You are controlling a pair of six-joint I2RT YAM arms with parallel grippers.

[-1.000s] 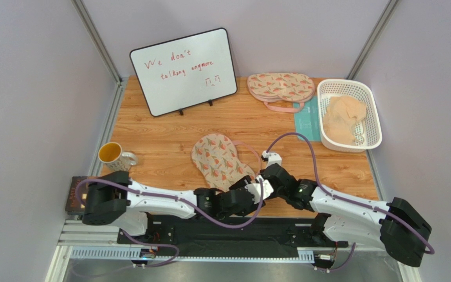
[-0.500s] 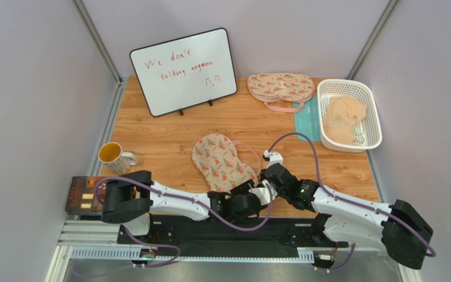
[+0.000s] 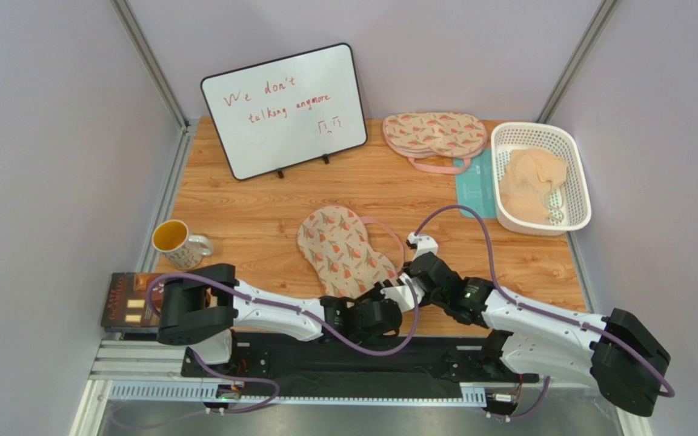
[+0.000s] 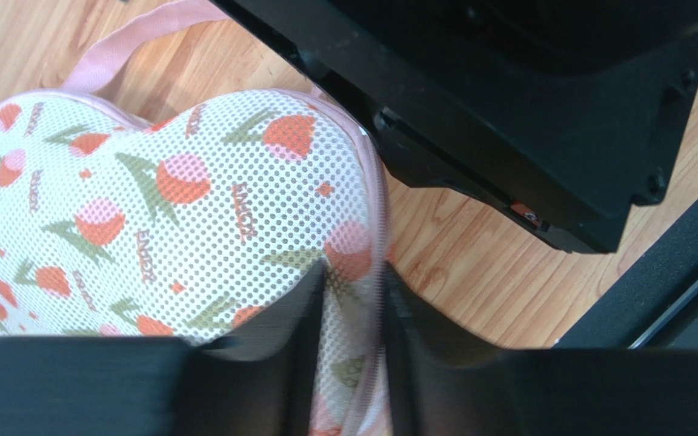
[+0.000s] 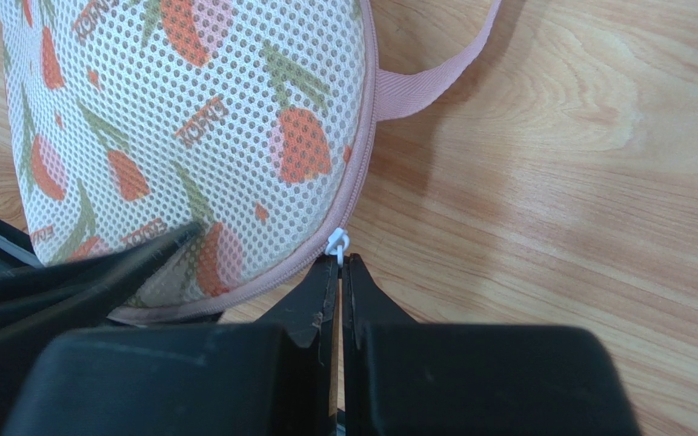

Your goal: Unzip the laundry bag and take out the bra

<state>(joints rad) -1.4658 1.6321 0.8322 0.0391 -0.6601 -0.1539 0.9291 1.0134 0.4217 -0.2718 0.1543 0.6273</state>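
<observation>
The laundry bag lies mid-table, a cream mesh pouch with orange-red and green print, pink trim and a pink loop strap. My left gripper is closing on the bag's near edge, over the mesh and zipper seam. My right gripper is shut on the small white zipper pull at the bag's rim. In the top view both grippers meet at the bag's near right end, the left just left of the right. The bra is hidden.
A second printed pouch lies at the back. A white basket with a pale peach fabric heap stands back right. A whiteboard stands back left, a yellow mug at left, a dark box at the near left.
The left arm has swung right and its gripper has settled on the bag's near edge. The right gripper has kept still. The bag stays in place.
</observation>
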